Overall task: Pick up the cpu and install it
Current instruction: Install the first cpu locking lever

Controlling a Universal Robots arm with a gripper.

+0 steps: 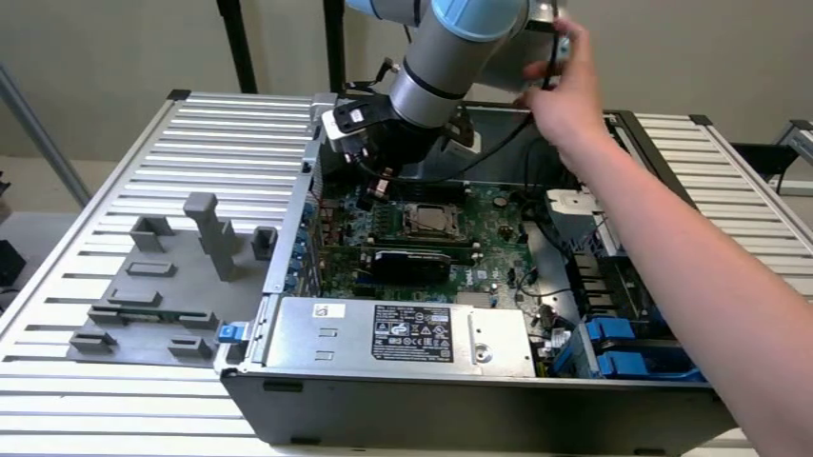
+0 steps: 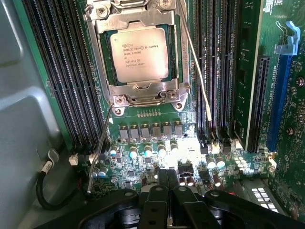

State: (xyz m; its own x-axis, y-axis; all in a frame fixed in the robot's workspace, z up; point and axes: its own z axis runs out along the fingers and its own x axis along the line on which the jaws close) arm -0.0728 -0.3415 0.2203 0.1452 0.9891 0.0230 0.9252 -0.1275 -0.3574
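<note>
The cpu (image 2: 139, 53), a pale silver square chip with printed text, lies flat in the metal socket frame (image 2: 143, 93) on the green motherboard (image 2: 157, 143). In the exterior view the cpu (image 1: 429, 221) sits mid-board inside the open computer case. My gripper (image 1: 381, 169) hangs above the board's far side, short of the socket. In the wrist view its black fingers (image 2: 157, 200) are pressed together with nothing between them, the gripper (image 2: 167, 180) shut and apart from the chip.
A person's hand (image 1: 565, 81) holds the arm's black cable, the forearm crossing the case's right side. Memory slots (image 2: 62, 71) flank the socket and thin lever wires (image 2: 198, 62) run beside it. A silver power supply (image 1: 394, 333) and blue drive bays (image 1: 629, 347) sit inside the case, and grey fixture blocks (image 1: 166, 276) stand beside it.
</note>
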